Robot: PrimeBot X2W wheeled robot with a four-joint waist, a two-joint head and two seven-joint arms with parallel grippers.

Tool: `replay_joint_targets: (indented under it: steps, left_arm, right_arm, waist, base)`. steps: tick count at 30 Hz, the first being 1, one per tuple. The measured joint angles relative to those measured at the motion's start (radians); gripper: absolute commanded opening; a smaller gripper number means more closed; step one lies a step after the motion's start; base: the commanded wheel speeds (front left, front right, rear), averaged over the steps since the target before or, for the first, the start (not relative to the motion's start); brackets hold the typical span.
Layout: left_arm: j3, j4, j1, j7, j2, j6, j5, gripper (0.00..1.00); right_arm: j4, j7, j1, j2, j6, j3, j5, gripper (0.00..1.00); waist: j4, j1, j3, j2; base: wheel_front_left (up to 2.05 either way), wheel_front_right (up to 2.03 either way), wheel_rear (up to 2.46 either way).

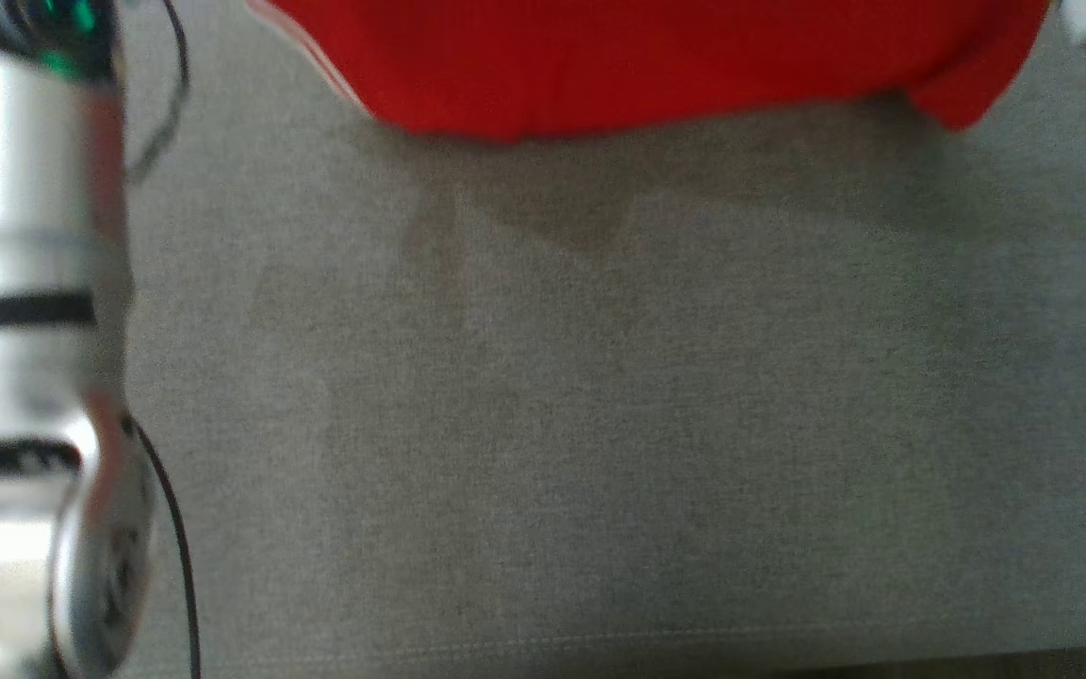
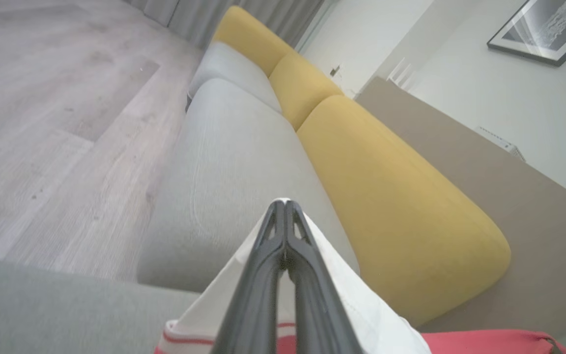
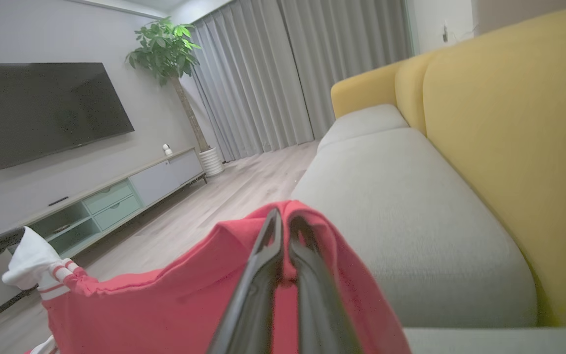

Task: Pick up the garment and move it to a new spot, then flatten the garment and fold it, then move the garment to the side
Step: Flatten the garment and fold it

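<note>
Mostly red garment (image 1: 656,66), white striped trim (image 2: 189,335), hanging above grey cushion (image 1: 600,424).

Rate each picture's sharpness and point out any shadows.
Head view: blurred throughout, the silver forearm smeared; the red cloth garment with white trim throws a soft shadow on the grey fabric seat cushion. Left wrist view: crisp, evenly lit. Right wrist view: crisp, with wide-angle stretch at its edges.

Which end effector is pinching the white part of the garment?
The left end effector, shut on the garment at its white striped edge; the right end effector grips plain red cloth.
</note>
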Motion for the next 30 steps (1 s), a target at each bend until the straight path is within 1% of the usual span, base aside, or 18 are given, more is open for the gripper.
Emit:
replay_joint_targets:
  steps: [4,5,6,12,17,19,22,24,26,30]
  left_arm:
    - [0.008,0.063,-0.164,-0.080,-0.002,-0.001,0.013,0.00]
    - [0.008,0.063,-0.164,-0.080,-0.002,-0.001,0.013,0.00]
    - [0.021,0.077,-0.200,-0.103,-0.004,-0.001,0.011,0.00]
    - [0.024,0.149,-0.360,-0.205,-0.014,-0.017,0.009,0.00]
    - [-0.002,0.210,-0.475,-0.237,-0.017,-0.027,0.002,0.00]
    - [-0.006,0.224,-0.508,-0.249,-0.022,-0.028,-0.009,0.00]
    - [-0.034,0.235,-0.518,-0.252,-0.023,-0.028,-0.040,0.00]
    - [-0.063,0.234,-0.500,-0.251,-0.022,-0.028,-0.063,0.00]
    - [-0.103,0.221,-0.448,-0.223,-0.020,-0.028,-0.091,0.00]
    - [-0.192,0.209,-0.287,-0.128,-0.003,-0.029,-0.143,0.00]
  right_arm:
    - [0.053,-0.050,-0.184,-0.041,0.000,0.076,-0.012,0.00]
    - [0.053,-0.050,-0.184,-0.041,0.000,0.076,-0.012,0.00]
    - [0.069,-0.061,-0.228,-0.044,0.000,0.082,-0.006,0.00]
    - [0.132,-0.077,-0.420,-0.059,0.000,0.129,0.089,0.00]
    - [0.164,-0.099,-0.546,-0.093,0.000,0.159,0.162,0.00]
    - [0.165,-0.103,-0.583,-0.113,0.000,0.193,0.177,0.00]
    - [0.165,-0.112,-0.589,-0.118,0.000,0.243,0.212,0.00]
    - [0.166,-0.101,-0.573,-0.134,0.000,0.294,0.237,0.00]
    - [0.163,-0.080,-0.519,-0.144,0.000,0.342,0.271,0.00]
    - [0.139,-0.030,-0.351,-0.172,0.000,0.434,0.356,0.00]
  waist:
    - [0.004,0.0000,0.060,0.0000]
    - [0.004,0.0000,0.060,0.0000]
    - [0.004,0.0000,0.072,0.0000]
    - [0.013,0.0000,0.113,0.0000]
    - [0.023,-0.0003,0.121,0.0000]
    - [0.029,-0.0002,0.121,0.0000]
    - [0.035,-0.0003,0.113,0.0000]
    - [0.041,-0.0002,0.102,0.0000]
    - [0.045,-0.0003,0.083,0.0000]
    - [0.055,-0.0003,0.027,0.0000]
  base:
    - [0.00,0.00,0.00]
    - [0.00,0.00,0.00]
    - [0.00,0.00,0.00]
    - [0.00,0.00,0.00]
    - [0.00,0.00,0.00]
    - [0.00,0.00,0.00]
    - [0.00,0.00,0.00]
    - [0.00,0.00,0.00]
    - [0.00,0.00,0.00]
    - [0.00,0.00,0.00]
